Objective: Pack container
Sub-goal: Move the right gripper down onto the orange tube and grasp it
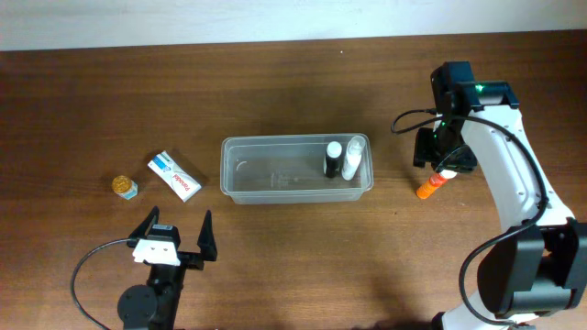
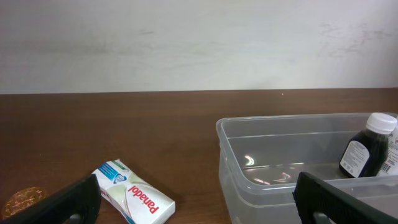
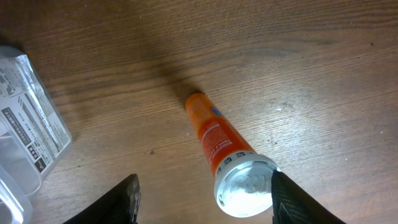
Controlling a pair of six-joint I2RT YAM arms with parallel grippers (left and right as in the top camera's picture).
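The clear plastic container [image 1: 295,170] sits mid-table with a dark bottle [image 1: 332,159] and a white bottle [image 1: 352,158] at its right end. It also shows in the left wrist view [image 2: 273,165], with the dark bottle [image 2: 367,148] inside. An orange tube [image 1: 431,187] with a white cap stands upright on the table right of the container. My right gripper [image 3: 202,196] is open above the tube [image 3: 221,144], whose cap end lies between the fingers near the right one. My left gripper [image 1: 176,236] is open and empty, low at the front left.
A white Panadol box [image 1: 174,176] lies left of the container and shows in the left wrist view [image 2: 134,194]. A small gold-lidded jar [image 1: 125,187] stands further left. A pale wall runs behind the table's far edge.
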